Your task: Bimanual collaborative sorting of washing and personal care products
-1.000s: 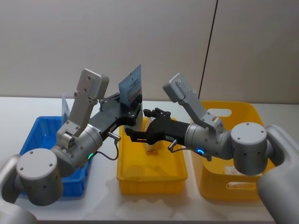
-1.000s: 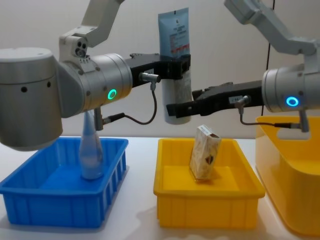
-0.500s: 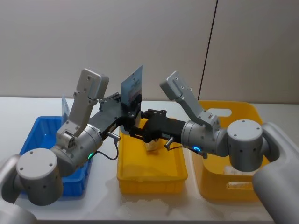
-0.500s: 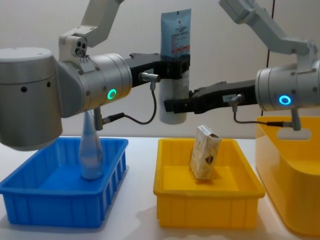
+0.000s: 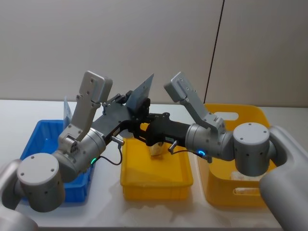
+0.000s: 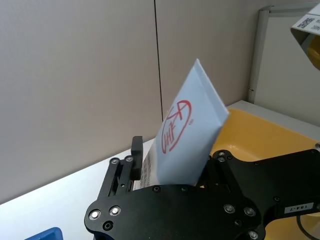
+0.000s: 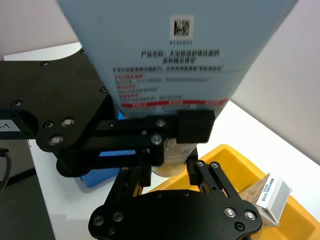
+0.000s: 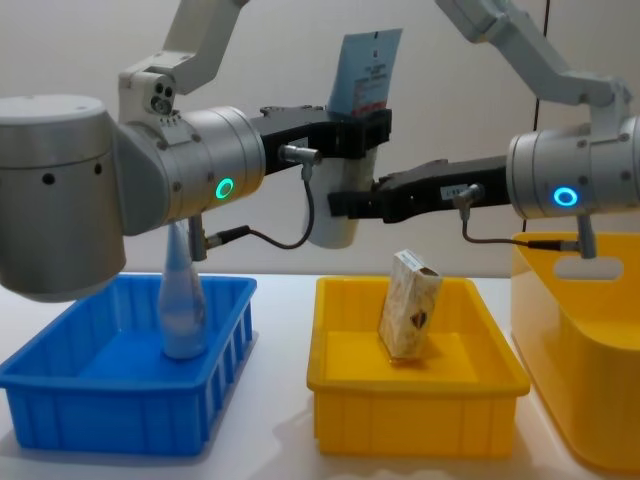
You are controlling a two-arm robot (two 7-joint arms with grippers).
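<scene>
Holding the light-blue tube [image 5: 140, 94] over the middle yellow bin [image 5: 156, 187] in the head view, left gripper [image 5: 136, 111] is opening around its middle while right gripper [image 5: 144, 131] closes low; chest view shows its flat end tilted up-right, so mistimed release risks dropping it.

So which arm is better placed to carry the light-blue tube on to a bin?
Probably right. The right gripper has closed in on the lower part of the light-blue tube, while the left gripper is loosening its hold on it above the yellow tray.
</scene>
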